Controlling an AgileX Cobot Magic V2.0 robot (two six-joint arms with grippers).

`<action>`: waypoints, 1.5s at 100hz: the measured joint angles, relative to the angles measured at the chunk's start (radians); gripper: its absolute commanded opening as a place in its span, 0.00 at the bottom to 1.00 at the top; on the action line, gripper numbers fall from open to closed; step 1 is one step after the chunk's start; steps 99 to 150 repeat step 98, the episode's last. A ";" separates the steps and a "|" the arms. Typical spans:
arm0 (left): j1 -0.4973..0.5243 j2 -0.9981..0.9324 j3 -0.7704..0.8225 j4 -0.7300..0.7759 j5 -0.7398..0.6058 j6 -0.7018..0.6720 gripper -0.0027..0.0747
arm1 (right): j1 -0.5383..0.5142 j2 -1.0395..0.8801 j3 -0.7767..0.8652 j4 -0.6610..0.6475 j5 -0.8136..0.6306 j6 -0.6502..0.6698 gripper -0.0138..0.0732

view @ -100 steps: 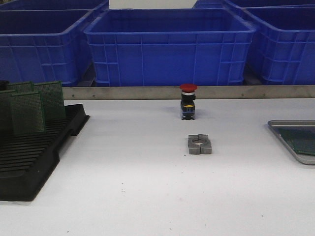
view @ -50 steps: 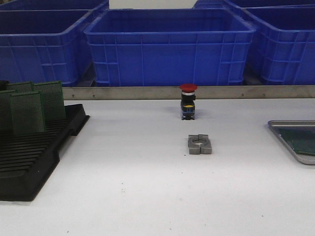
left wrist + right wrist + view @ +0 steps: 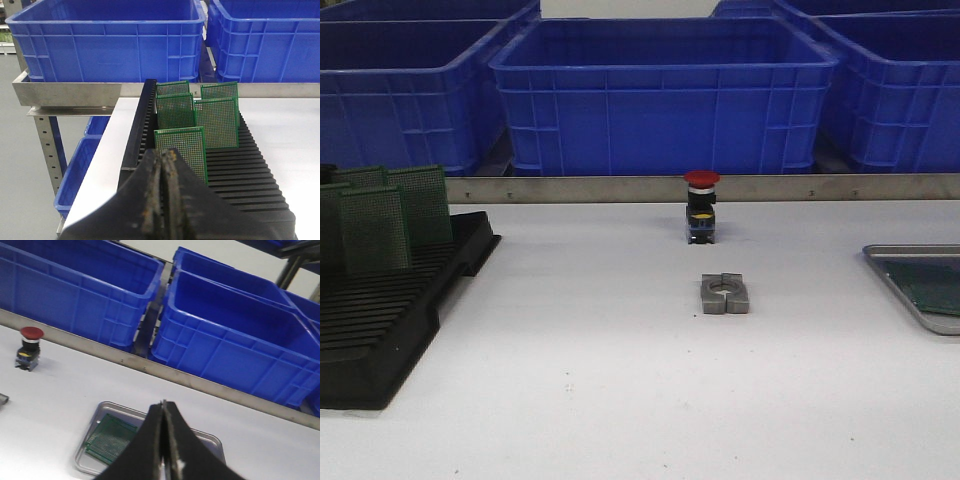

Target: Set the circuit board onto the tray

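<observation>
Several green circuit boards (image 3: pixel 380 215) stand upright in a black slotted rack (image 3: pixel 390 320) at the left; they also show in the left wrist view (image 3: pixel 215 120). A silver-grey tray (image 3: pixel 895 285) at the right edge holds one green circuit board (image 3: pixel 932 285) lying flat. In the right wrist view the tray (image 3: pixel 97 412) and its board (image 3: pixel 110 441) lie beyond my fingers. My left gripper (image 3: pixel 165 155) is shut and empty, held near the closest rack board (image 3: pixel 187 145). My right gripper (image 3: pixel 163 405) is shut and empty short of the tray. Neither gripper shows in the front view.
A red-capped push button (image 3: pixel 701 205) and a grey metal clamp block (image 3: pixel 724 294) stand mid-table. Blue plastic bins (image 3: pixel 665 90) line a metal rail (image 3: pixel 620 188) behind the table. In the left wrist view the table's side edge (image 3: pixel 107 150) drops to lower bins.
</observation>
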 measured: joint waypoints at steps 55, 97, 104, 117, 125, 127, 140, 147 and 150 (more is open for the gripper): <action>0.000 0.000 0.000 0.000 -0.007 0.000 0.01 | 0.000 -0.148 0.130 -0.560 0.084 0.838 0.09; 0.000 0.000 0.000 0.000 -0.007 0.000 0.01 | 0.000 -0.148 0.130 -0.562 0.085 0.840 0.09; 0.000 0.000 0.000 0.000 -0.007 0.000 0.01 | 0.000 -0.148 0.130 -0.562 0.085 0.840 0.09; 0.000 0.000 0.000 0.000 -0.007 0.000 0.01 | 0.000 -0.148 0.130 -0.562 0.085 0.840 0.09; 0.000 0.000 0.000 0.000 -0.007 0.000 0.01 | 0.000 -0.148 0.130 -0.562 0.085 0.840 0.09; 0.000 0.000 0.000 0.000 -0.007 0.000 0.01 | 0.000 -0.148 0.130 -0.562 0.085 0.840 0.09; 0.000 0.000 0.000 0.000 -0.007 0.000 0.01 | 0.000 -0.148 0.130 -0.562 0.085 0.840 0.09; 0.000 0.000 0.000 0.000 -0.007 0.000 0.01 | 0.000 -0.148 0.130 -0.562 0.085 0.840 0.09; 0.000 0.000 0.000 0.000 -0.007 0.000 0.01 | 0.000 -0.148 0.130 -0.562 0.085 0.840 0.09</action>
